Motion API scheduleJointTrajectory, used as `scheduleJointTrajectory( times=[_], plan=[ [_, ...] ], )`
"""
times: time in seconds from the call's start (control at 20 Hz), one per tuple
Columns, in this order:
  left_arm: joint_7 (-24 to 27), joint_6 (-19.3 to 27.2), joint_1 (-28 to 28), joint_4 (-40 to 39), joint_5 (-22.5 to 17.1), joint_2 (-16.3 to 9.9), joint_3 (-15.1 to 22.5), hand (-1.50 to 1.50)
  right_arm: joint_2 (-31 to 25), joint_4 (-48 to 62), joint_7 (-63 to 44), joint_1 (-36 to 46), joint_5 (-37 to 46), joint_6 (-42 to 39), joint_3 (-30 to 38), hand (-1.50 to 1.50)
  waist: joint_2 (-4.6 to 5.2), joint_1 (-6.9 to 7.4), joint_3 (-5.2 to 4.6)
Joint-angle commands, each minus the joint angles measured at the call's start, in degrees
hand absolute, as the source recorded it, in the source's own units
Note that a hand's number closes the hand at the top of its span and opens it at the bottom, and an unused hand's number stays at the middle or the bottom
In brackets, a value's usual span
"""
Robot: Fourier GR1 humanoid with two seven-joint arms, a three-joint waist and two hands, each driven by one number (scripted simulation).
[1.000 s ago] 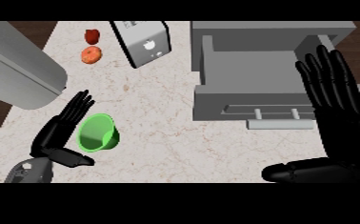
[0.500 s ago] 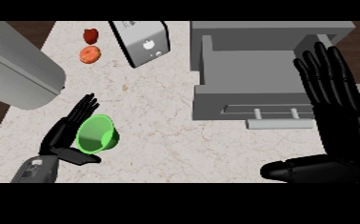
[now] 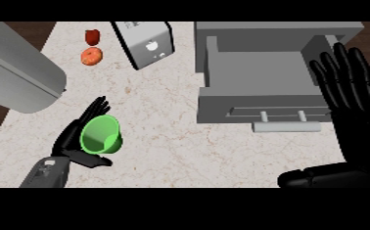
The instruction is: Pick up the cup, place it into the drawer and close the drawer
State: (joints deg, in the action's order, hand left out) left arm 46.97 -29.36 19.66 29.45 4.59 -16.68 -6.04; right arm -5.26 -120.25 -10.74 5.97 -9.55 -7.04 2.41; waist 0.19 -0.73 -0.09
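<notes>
A green cup (image 3: 100, 135) sits on the marble counter (image 3: 166, 126) at the lower left, its mouth tipped toward me. My left hand (image 3: 71, 138) is right against the cup's left side. Its fingers run straight up behind the cup and its thumb (image 3: 94, 161) lies under it, not curled round. The grey drawer (image 3: 253, 72) at the upper right stands open, with its handle (image 3: 285, 126) facing me. My right hand (image 3: 345, 89) rests open at the right edge, fingers up, beside the drawer's right wall.
A grey box-shaped appliance (image 3: 148, 45) stands at the back, with a red fruit (image 3: 92, 36) and an orange one (image 3: 91, 56) to its left. A large grey rounded object (image 3: 25, 82) fills the left edge.
My left hand has slid a little to the right, closing against the cup's side. The cup, the drawer and the right hand have barely shifted.
</notes>
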Motion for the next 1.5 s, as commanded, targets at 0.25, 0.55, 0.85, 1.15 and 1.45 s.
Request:
scheduleJointTrajectory(
  times=[0.25,0.55,0.85,1.15,1.45],
  plan=[
    [7.2,-7.5,3.3,-6.6,-1.1,0.7,0.4,-1.5,-0.6,1.0,3.3,-2.3,0.3,-2.0,0.4,-1.5,0.19,-0.35,-0.02],
    [4.8,-13.5,3.6,-6.5,-3.7,1.7,1.3,-1.5,1.3,2.1,1.4,0.4,2.0,0.6,-1.4,-1.5,0.16,0.01,-0.04],
    [5.3,-16.3,2.8,-5.1,-5.1,3.9,3.0,1.5,0.0,0.0,-0.9,0.5,0.2,0.2,-0.1,-1.5,0.05,-0.14,-0.07],
    [7.8,-16.6,3.9,-3.5,-6.5,3.6,3.5,1.5,0.3,2.2,1.6,-0.1,0.8,-0.5,-0.1,-1.5,0.18,-0.14,-0.06],
    [8.6,-1.6,1.6,-1.6,-12.3,4.5,-3.2,1.5,-0.2,0.9,1.2,-1.0,1.3,0.0,0.7,-1.5,-0.17,0.71,0.05]
  ],
)
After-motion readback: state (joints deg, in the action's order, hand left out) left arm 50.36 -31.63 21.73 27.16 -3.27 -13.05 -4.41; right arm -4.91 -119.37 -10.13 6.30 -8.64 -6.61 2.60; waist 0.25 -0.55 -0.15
